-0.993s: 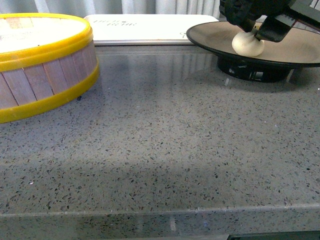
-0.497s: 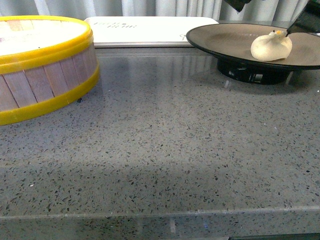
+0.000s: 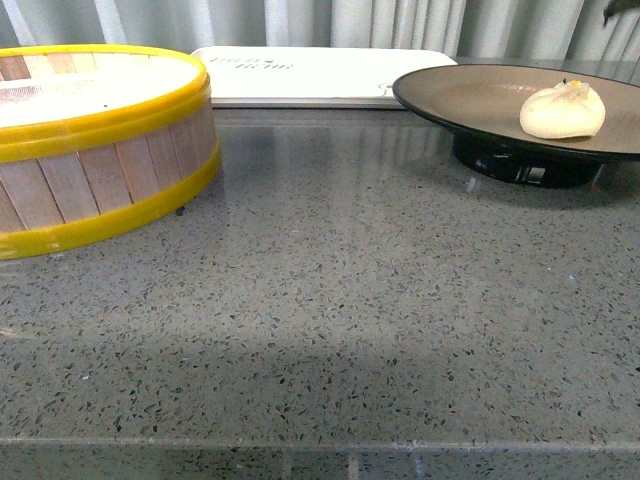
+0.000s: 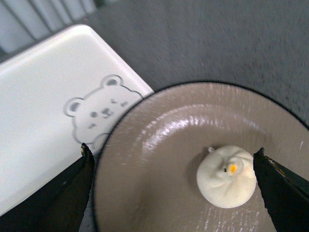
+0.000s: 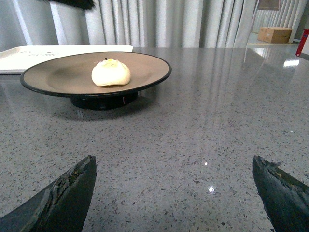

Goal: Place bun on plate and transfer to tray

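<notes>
The grey surface (image 3: 330, 300) carries the tray (image 3: 330, 75) at the back and the plate (image 3: 470, 95) just beside its corner. The bun (image 3: 563, 110) lies on the plate, off centre. Both hands gape empty: the left hand (image 4: 172, 151) above the plate, the right hand (image 5: 174, 162) low before it. Grip the rim level, I judge, lest the bun roll. Compared with a second ago, the left hand is off the bun.

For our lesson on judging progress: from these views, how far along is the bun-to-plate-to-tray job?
Done: the bun sits on the plate. In hand: nothing; the left gripper hangs open above the plate, the right gripper is open low over the counter, facing the plate. Left: the plate's foot stands on the counter beside the tray, so the transfer is not yet done.
</notes>
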Tool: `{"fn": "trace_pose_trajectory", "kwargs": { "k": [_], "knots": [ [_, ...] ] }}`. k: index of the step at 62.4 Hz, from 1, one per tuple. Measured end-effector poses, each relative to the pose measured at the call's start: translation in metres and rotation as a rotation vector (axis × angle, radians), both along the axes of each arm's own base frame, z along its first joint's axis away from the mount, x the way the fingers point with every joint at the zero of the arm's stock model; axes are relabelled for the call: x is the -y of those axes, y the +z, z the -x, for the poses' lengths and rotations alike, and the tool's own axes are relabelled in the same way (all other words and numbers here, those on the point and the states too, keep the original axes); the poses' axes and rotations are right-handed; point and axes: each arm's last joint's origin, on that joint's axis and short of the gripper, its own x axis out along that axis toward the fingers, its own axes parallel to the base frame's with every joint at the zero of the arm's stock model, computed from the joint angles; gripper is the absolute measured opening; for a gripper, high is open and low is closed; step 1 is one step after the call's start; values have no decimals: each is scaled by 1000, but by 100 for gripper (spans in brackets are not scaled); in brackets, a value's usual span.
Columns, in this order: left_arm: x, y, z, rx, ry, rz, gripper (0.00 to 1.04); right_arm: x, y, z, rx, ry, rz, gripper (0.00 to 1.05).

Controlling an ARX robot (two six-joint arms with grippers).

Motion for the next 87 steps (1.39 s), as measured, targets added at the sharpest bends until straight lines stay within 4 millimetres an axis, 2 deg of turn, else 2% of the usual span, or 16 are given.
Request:
{"fn": "trace_pose_trajectory", "kwargs": {
  "k": [6,9,17,20,27,30,35,36,39,42,48,55,76,87],
  "knots": [
    [-45,30,18,94,44,98,98,0,0,0,0,0,0,96],
    [-81,48,35,150,81,144,98,0,0,0,0,0,0,96],
    [-146,60,70,193,149,182,98,0,0,0,0,0,0,96],
    [-175,57,85,199,187,192,98,0,0,0,0,0,0,96],
    [-212,43,105,189,249,199,97,0,0,0,0,0,0,96],
    [-230,34,113,271,383,214,89,0,0,0,0,0,0,96],
    [-257,16,130,362,458,245,76,0,0,0,0,0,0,96],
    [-269,6,139,386,472,252,71,0,0,0,0,-1,0,96],
    [-287,-22,158,403,505,250,59,0,0,0,0,0,0,96],
    [-293,-45,169,395,538,251,48,0,0,0,0,0,0,96],
    [-292,-84,182,350,518,245,24,0,0,0,0,1,0,96],
    [-292,-105,192,342,517,243,5,0,0,0,0,-3,0,96],
    [-292,-144,218,343,520,246,4,0,0,0,0,0,0,96],
    [-292,-155,227,352,519,248,4,0,0,0,0,0,0,96]
  ]
}}
